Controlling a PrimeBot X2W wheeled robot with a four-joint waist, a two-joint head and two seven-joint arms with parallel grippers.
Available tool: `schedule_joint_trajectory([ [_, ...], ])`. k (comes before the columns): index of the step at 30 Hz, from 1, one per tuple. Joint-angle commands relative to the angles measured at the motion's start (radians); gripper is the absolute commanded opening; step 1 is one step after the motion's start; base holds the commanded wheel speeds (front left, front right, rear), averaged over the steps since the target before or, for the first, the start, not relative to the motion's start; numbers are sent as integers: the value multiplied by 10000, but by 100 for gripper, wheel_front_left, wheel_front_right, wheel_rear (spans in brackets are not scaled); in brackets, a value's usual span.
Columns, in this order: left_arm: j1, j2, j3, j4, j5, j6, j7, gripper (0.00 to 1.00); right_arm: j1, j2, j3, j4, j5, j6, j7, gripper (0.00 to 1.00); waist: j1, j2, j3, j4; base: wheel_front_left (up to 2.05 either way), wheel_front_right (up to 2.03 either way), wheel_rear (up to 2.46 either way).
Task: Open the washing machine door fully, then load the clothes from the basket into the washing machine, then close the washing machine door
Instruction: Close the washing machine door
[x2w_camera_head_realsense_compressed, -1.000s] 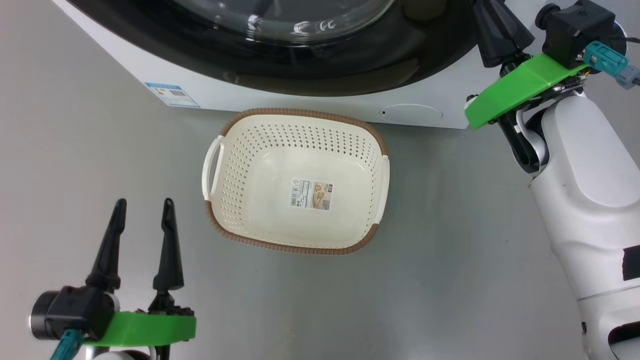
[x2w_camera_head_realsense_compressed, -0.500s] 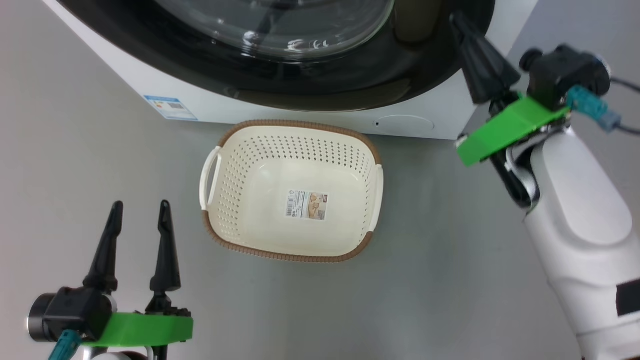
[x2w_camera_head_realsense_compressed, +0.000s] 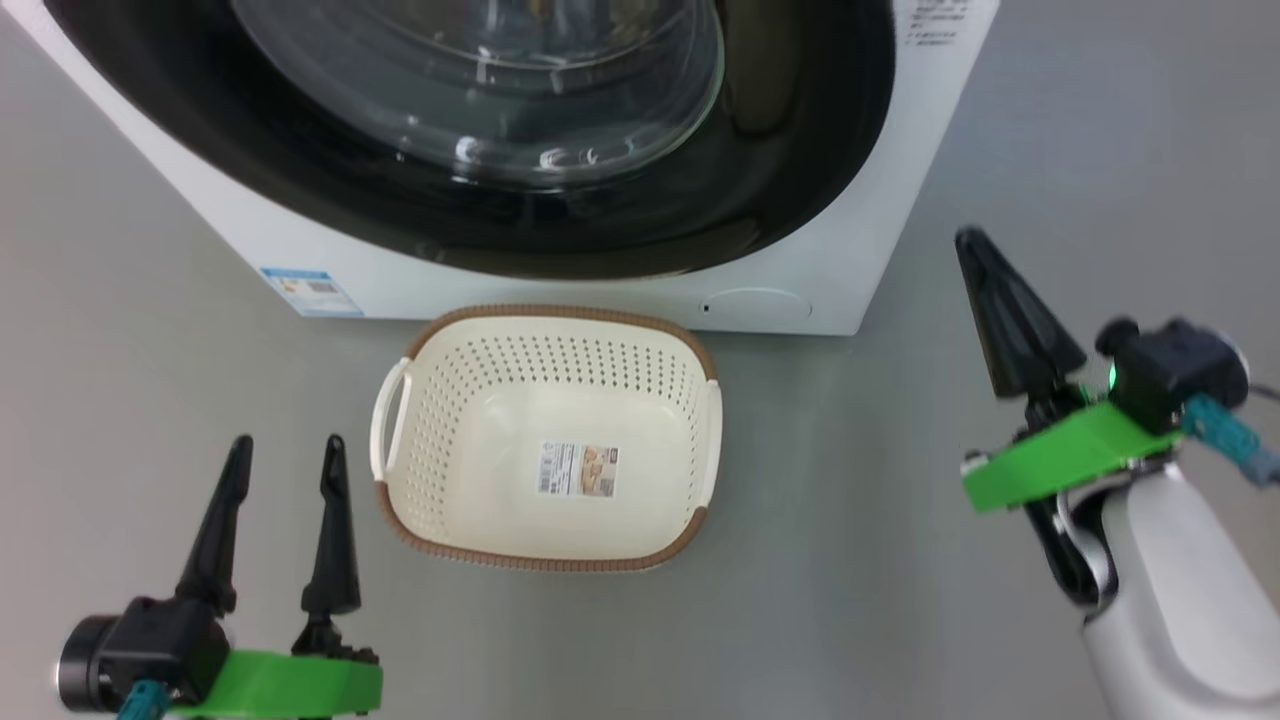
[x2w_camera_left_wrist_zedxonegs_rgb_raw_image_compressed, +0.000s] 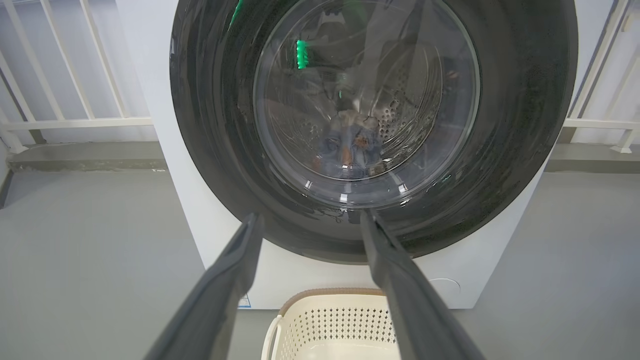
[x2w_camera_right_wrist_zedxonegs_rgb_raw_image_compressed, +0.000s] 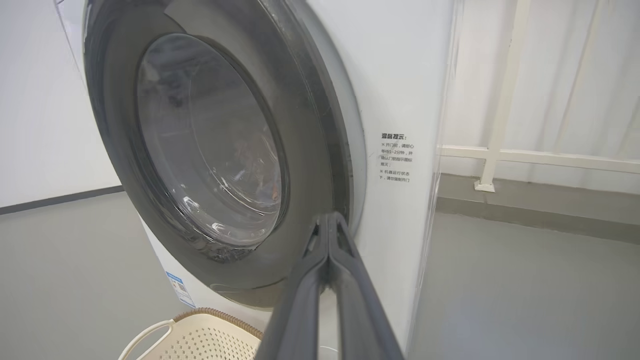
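The washing machine stands white and boxy at the top of the head view. The washing machine door lies shut against its front, black ring around clear glass. Through the glass the clothes show as blue and orange fabric inside the drum. On the floor just before the machine sits the basket, with only a paper label on its bottom. My left gripper is open at the lower left, holding nothing. My right gripper is shut on nothing, right of the machine's corner, and points toward the door's right rim.
Grey floor runs all around the basket and machine. White railings stand behind the machine, and another rail with pale sheeting lies to its right. A blue label sticker marks the machine's lower left corner.
The right gripper has drawn back from the door's right rim, away from the machine. The head camera has tilted, showing more of the door. The left gripper has not moved.
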Motion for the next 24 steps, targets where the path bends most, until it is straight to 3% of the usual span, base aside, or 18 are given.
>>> schedule_joint_trajectory([
  [1,80,212,378,-154,13,-76,-82,100,297,160,107,-356,-65,14,-45,0,0,0,-344,-253,0,0,0],
  [3,203,246,404,-123,-4,-104,-82,100,842,277,-108,-622,-111,14,-45,0,0,0,-524,-354,0,0,0],
  [5,327,290,419,-96,-17,-129,-82,100,1338,377,-259,-858,-199,14,-45,39,0,0,-685,-454,0,0,0],
  [6,387,312,427,-85,-31,-141,-82,100,1561,420,-321,-951,-243,14,-45,85,0,0,-754,-506,0,0,0],
  [7,442,339,428,-68,-33,-151,-82,100,1766,461,-412,-1039,-290,14,-45,100,0,0,-826,-551,0,0,0],
  [24,1270,665,348,76,-198,-187,209,100,4224,995,-1308,-2377,-793,14,341,100,0,0,-2215,-1194,0,0,0],
])
